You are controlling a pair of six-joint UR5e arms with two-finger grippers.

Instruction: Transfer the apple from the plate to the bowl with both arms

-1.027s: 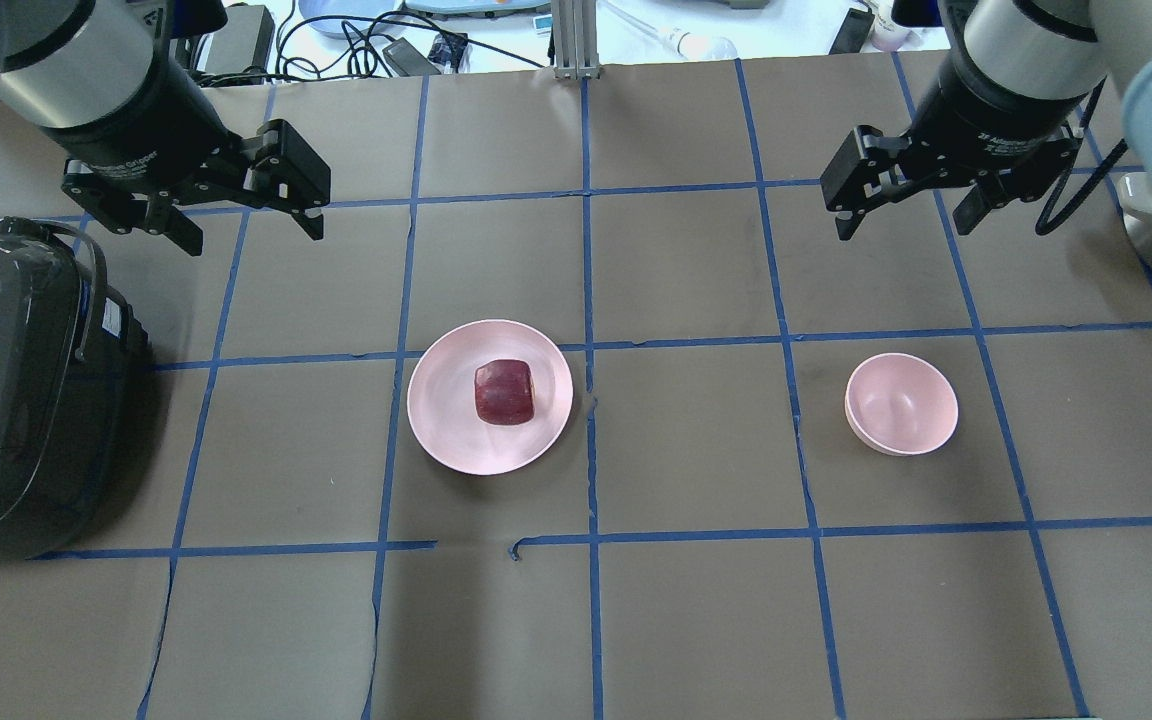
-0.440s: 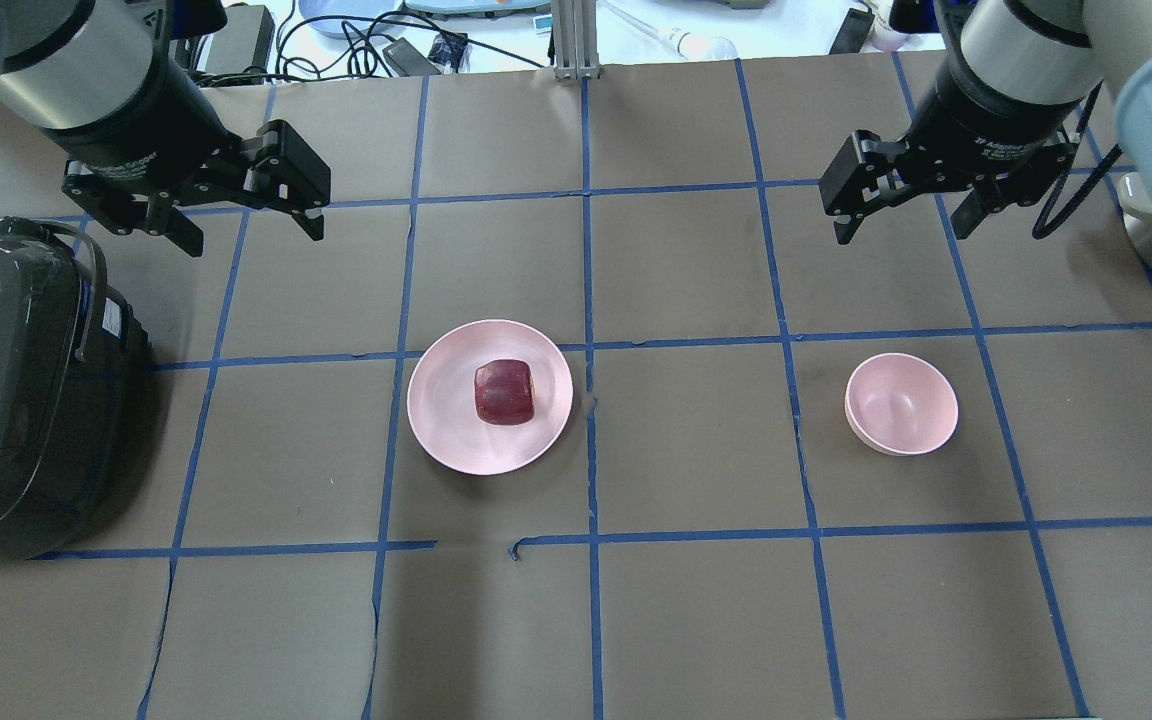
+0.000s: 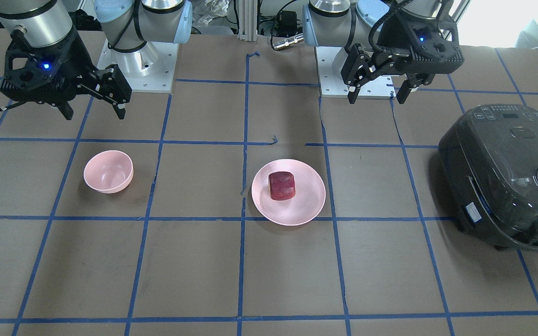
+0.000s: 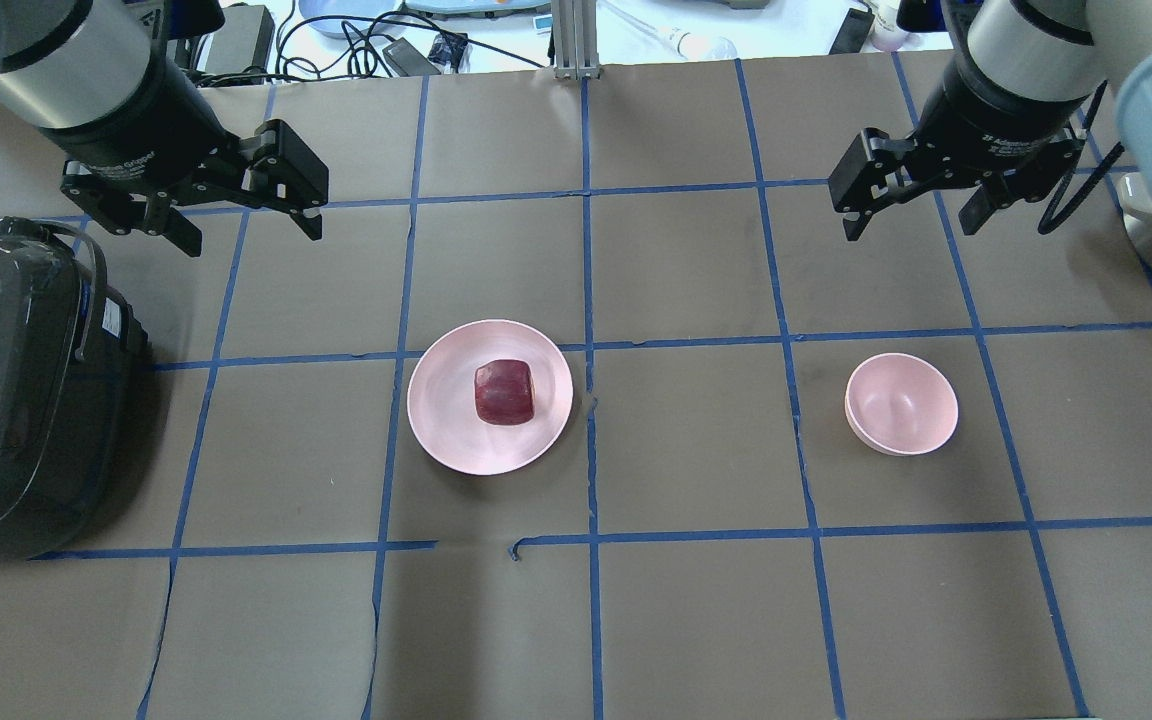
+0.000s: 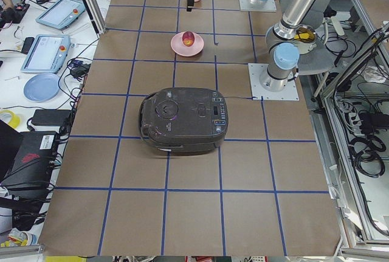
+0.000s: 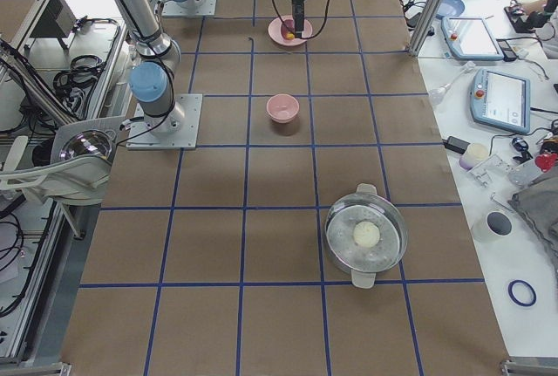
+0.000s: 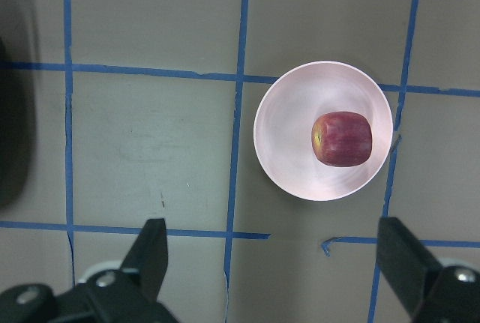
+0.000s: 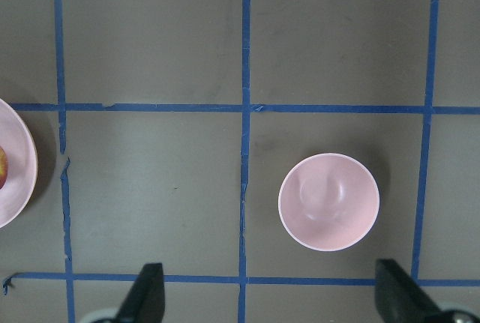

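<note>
Here, the small, dark red, blocky apple (image 4: 505,392) sits on the wide, shallow pale pink plate (image 4: 446,420), a little off centre toward the small, deep pale pink bowl (image 4: 901,403), which stands well apart on the brown, blue-taped table (image 4: 696,610). The black two-finger left gripper (image 4: 251,232) hovers beyond the plate with its jaws spread wide. The black right gripper (image 4: 911,225) hangs beyond the bowl, equally wide. A dark grey rice cooker (image 4: 6,390) sits on the robot's left side.

I've got the apple (image 4: 505,392) on the plate (image 4: 446,420), ahead of the jaws of my left gripper (image 4: 251,237); the bowl (image 4: 901,403) sits ahead of the right gripper (image 4: 911,228).
</note>
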